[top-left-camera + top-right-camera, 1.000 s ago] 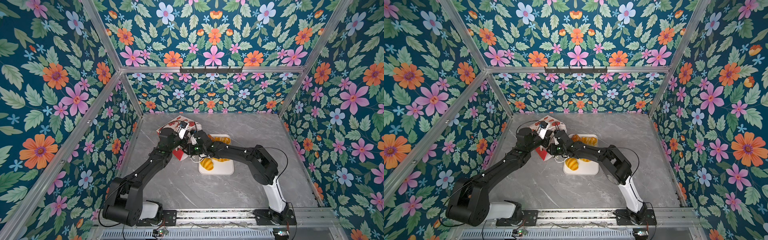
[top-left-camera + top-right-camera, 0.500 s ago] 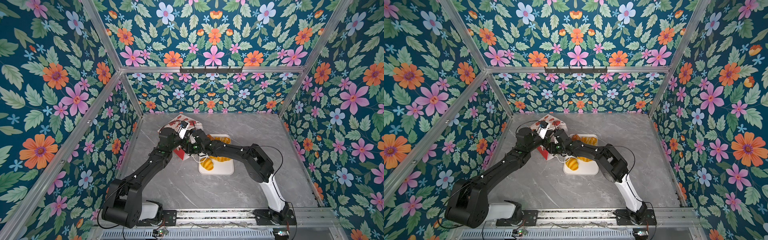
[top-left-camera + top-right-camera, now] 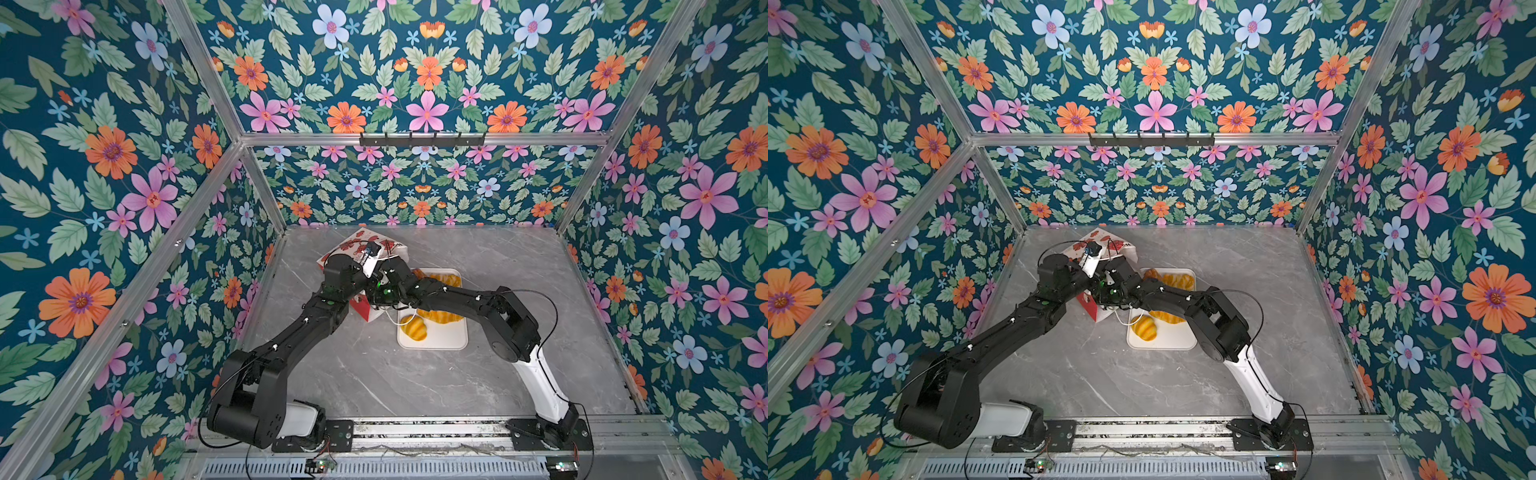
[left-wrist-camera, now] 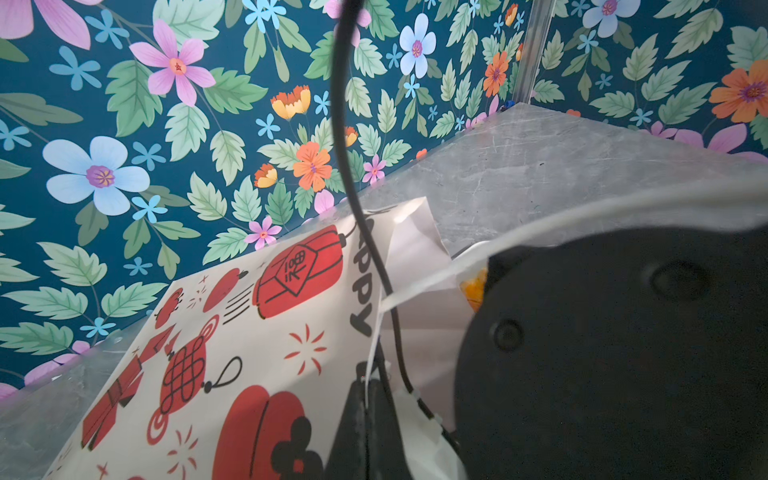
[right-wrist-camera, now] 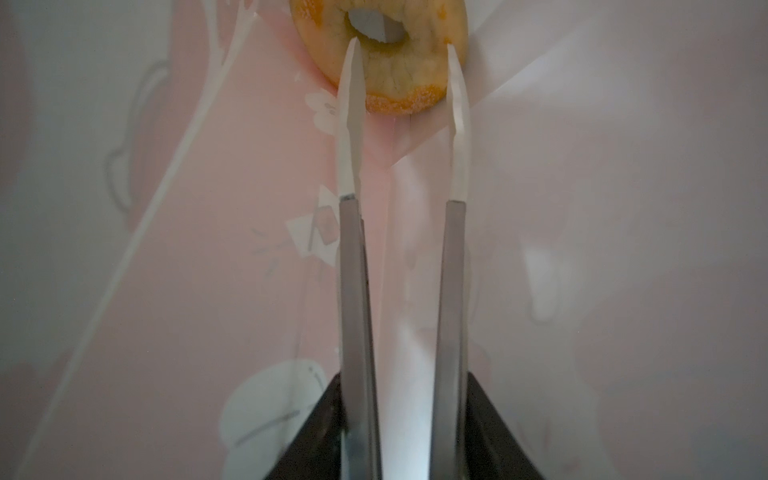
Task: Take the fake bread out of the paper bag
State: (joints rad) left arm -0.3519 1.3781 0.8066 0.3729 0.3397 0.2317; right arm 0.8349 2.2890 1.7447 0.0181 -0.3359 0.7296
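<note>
The paper bag (image 3: 358,246) lies on its side at the back of the table, printed face up, in both top views (image 3: 1097,242). My left gripper (image 4: 368,388) is shut on the bag's white rim (image 4: 376,332) and holds the mouth up. My right gripper (image 5: 402,62) reaches inside the bag, jaws open. Its white fingertips (image 5: 352,83) stand on either side of the near part of a ring doughnut (image 5: 409,79), one of the fake bread pieces, which lies deep in the bag. Other fake bread sits on a tray: a ridged bun (image 3: 413,329) and a long roll (image 3: 441,316).
The white tray (image 3: 434,344) lies right of the bag, under my right forearm (image 3: 453,293). A thin white cord (image 3: 402,321) trails from the bag onto the tray. Flowered walls enclose the grey marble table (image 3: 415,386) on three sides.
My right gripper has pushed a little further into the bag and its jaws have spread apart. My left gripper has kept its hold on the bag's rim.
</note>
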